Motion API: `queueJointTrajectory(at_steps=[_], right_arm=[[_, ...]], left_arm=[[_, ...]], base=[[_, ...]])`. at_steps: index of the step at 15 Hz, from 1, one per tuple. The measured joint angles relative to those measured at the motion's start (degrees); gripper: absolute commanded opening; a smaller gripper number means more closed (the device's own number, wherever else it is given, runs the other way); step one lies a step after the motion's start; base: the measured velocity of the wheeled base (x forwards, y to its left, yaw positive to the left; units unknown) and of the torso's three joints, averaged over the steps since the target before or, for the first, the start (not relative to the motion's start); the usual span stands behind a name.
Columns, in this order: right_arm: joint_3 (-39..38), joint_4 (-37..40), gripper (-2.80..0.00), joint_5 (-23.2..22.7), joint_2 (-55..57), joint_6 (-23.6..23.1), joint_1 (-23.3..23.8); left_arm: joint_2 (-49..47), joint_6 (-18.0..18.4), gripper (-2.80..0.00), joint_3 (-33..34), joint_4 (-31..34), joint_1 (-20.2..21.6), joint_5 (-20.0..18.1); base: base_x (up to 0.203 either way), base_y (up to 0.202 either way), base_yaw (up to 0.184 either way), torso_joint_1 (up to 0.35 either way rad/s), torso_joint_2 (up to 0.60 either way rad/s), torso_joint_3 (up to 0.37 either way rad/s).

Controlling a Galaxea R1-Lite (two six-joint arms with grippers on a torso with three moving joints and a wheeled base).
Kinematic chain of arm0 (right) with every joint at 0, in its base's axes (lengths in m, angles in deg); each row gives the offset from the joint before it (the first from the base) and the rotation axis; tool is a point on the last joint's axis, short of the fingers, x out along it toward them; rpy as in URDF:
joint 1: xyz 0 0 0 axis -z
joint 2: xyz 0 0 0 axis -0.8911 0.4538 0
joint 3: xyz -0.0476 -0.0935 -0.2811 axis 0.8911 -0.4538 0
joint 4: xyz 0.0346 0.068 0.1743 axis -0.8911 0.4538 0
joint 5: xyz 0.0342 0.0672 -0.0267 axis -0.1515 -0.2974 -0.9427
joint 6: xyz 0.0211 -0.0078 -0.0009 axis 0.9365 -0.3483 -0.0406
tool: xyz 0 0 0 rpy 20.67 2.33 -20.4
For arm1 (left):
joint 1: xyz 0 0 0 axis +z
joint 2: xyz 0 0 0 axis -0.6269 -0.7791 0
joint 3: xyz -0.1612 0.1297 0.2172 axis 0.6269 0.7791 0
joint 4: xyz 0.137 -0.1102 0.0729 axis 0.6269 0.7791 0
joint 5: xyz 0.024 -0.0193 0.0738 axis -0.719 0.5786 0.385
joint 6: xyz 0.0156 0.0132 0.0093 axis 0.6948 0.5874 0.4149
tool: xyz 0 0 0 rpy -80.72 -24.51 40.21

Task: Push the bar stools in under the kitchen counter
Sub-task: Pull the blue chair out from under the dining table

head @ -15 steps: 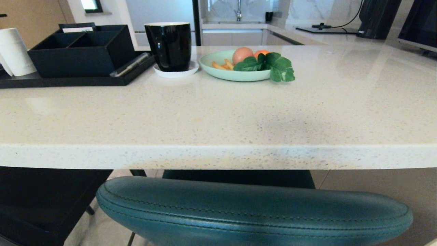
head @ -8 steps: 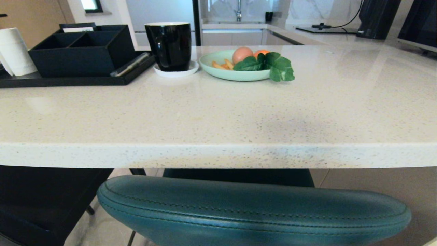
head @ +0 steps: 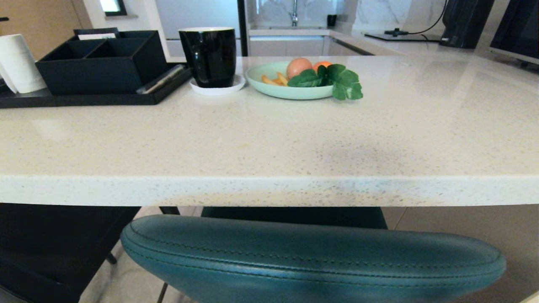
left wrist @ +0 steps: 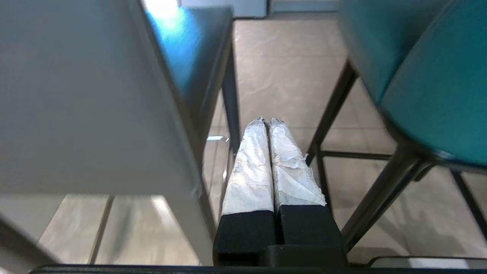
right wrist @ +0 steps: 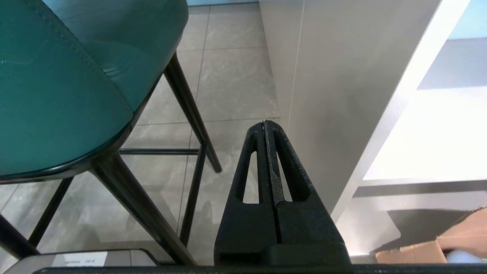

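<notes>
The kitchen counter [head: 269, 191] fills the head view, its thick white speckled edge facing me. The teal bar stool's curved back [head: 311, 261] stands just below that edge, with its seat [head: 294, 218] under the slab. A darker stool [head: 50, 244] stands to its left, also under the top. Neither arm shows in the head view. My left gripper [left wrist: 266, 121], shut and empty, hangs over the floor between the grey stool [left wrist: 76, 95] and the teal stool [left wrist: 437, 83]. Also shut and empty, my right gripper [right wrist: 264, 122] hangs between the teal stool [right wrist: 57, 76] and the counter's white end panel [right wrist: 335, 76].
On the counter stand a black organiser tray [head: 97, 67], a black mug [head: 208, 54] on a white saucer and a green plate [head: 290, 90] of food. Black stool legs [right wrist: 190, 114] and crossbars stand close to both grippers. A cardboard box [right wrist: 437, 243] lies beyond the end panel.
The counter edge and the teal stool's back sit a touch higher in the head view, the whole picture shifting together. Nothing else differs.
</notes>
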Motion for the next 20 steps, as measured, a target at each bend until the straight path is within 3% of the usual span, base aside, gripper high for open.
queueJointTrajectory(at_steps=[3, 5, 9, 14, 17, 20], right_arm=[[3.31, 0.13, -2.8, 0.16, 3.19, 2.89, -0.05], [5.35, -3.68, -2.8, 0.01, 9.52, 4.53, -0.1], [4.82, -12.73, -2.8, -1.04, 22.67, 2.87, -0.16], [4.44, -15.01, -2.8, -2.47, 37.85, -0.76, -0.46], [4.24, -20.94, -2.8, -2.54, 45.47, -2.94, -1.79], [2.58, -30.31, -2.8, -2.55, 52.76, -3.23, -2.76]], left_arm=[[-8.08, -0.68, -2.8, -0.18, -8.0, 0.02, -2.32], [-16.94, -1.87, -2.8, -0.18, -15.36, 0.09, -2.82], [-36.58, -3.53, -2.8, -0.18, -33.25, -0.56, -3.19], [-56.48, -3.98, -2.8, 0.16, -50.07, -4.09, -3.03], [-66.6, -3.66, -2.8, 0.84, -60.98, -4.9, -2.38], [-75.68, -3.65, -2.8, 1.0, -71.45, -9.46, 2.29]], base=[[0.0, 0.0, 0.0, 0.0, 0.0, 0.0], [0.0, 0.0, 0.0, 0.0, 0.0, 0.0], [0.0, 0.0, 0.0, 0.0, 0.0, 0.0], [0.0, 0.0, 0.0, 0.0, 0.0, 0.0], [0.0, 0.0, 0.0, 0.0, 0.0, 0.0], [0.0, 0.0, 0.0, 0.0, 0.0, 0.0]])
